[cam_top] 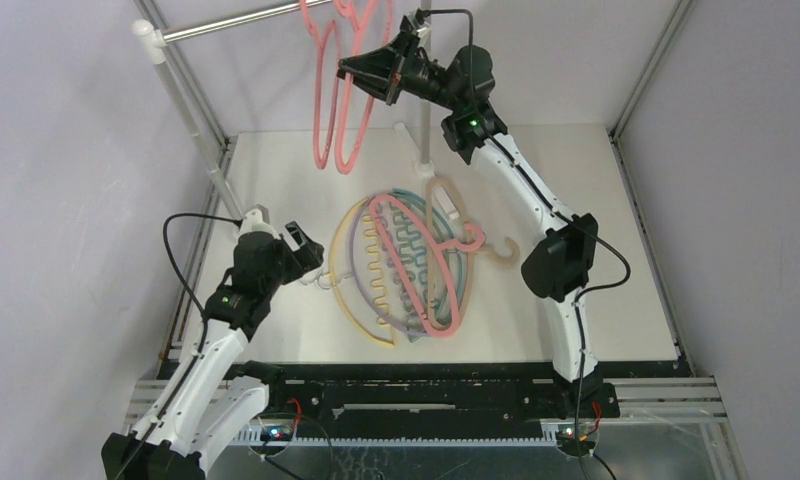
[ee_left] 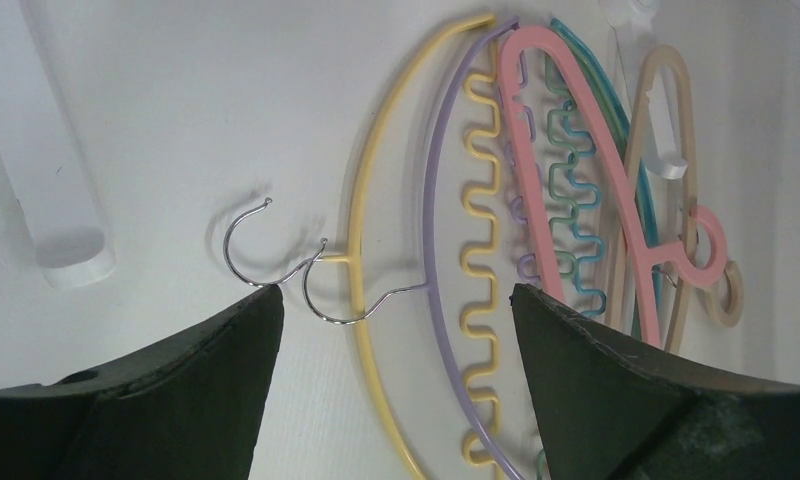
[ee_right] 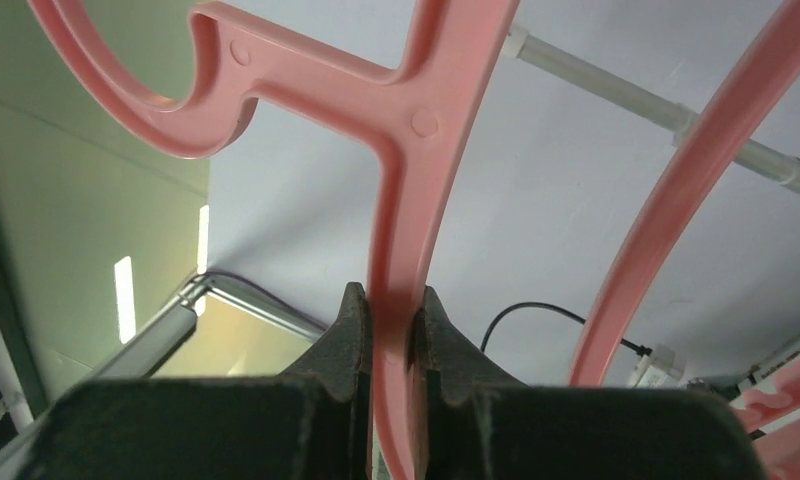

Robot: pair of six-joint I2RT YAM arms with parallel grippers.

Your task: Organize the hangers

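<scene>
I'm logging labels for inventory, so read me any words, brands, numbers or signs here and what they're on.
None: no text can be read anywhere.
The pink hanger in the right gripper shows only two round moulding dimples, no letters.
The piled hangers and the metal rail carry no visible print.

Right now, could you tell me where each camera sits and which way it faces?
Top external: above and behind, facing down on the table; both arms show.
Left wrist: on the left gripper, facing down at the hanger pile; fingers open.
Right wrist: on the right gripper, facing up; fingers clamp the pink hanger.
Shared: top and left wrist both see the pile.
</scene>
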